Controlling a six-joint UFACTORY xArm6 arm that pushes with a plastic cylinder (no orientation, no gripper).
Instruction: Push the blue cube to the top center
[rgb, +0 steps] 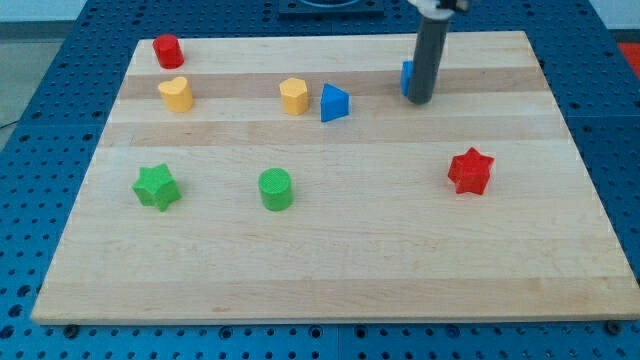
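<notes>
Tip: my tip (421, 100) down on the worktop (330, 250), right of centre near the view's top; rod rising dark and straight out of the top edge of the view

Pincer: none fitted, only the rod; so neither released nor clenched, nothing grasped

Blue cube: blue cube (407, 77) mostly hidden behind the rod, only a sliver showing on the rod's left side; touching the rod or just beside it, cannot tell which; lying in the upper band of the worktop, a little right of the middle

Blue triangular block: blue triangular block (334, 103) left of the tip, apart from it; just beside the yellow block (294, 96) on its left

Yellow heart: yellow heart-shaped block (175, 93) further left, near the worktop's left edge

Red cylinder: red cylinder (166, 50) at the top left corner, above the yellow heart-shaped block

Green pieces: green star (156, 187) and green cylinder (275, 189) side by side in the lower left half, apart

Red star: red star (470, 171) alone on the right, below the tip and well apart from it
</notes>
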